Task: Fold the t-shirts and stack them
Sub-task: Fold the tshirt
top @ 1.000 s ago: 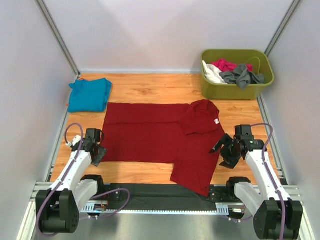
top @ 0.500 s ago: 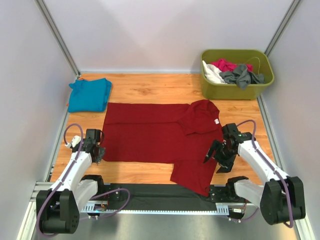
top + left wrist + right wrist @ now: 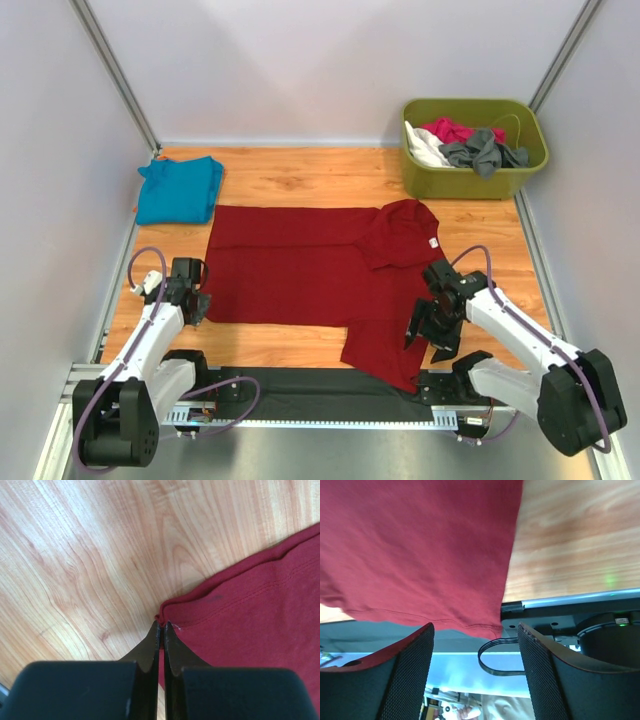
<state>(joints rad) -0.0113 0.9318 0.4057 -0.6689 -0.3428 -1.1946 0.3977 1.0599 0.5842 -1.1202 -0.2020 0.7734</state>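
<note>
The large dark red cloth t-shirt (image 3: 300, 270) lies flat on the wooden counter (image 3: 300, 180), nearer me than the olive-green plastic bin (image 3: 460, 184). The left tool (image 3: 162, 626) pinches only its very corner, which might slip free. The right tool (image 3: 475, 626), spread, could miss the overhanging hem.

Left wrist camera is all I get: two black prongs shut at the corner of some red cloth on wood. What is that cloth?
Observer: A dark red t-shirt, spread across the table, its near right part hanging over the front edge.
Operator: What's the other arm doing?
Observer: The right gripper hovers open over the shirt's near right edge.
Operator: Any other clothes out?
Observer: A teal-blue shirt lies folded at the table's far left corner.
</note>
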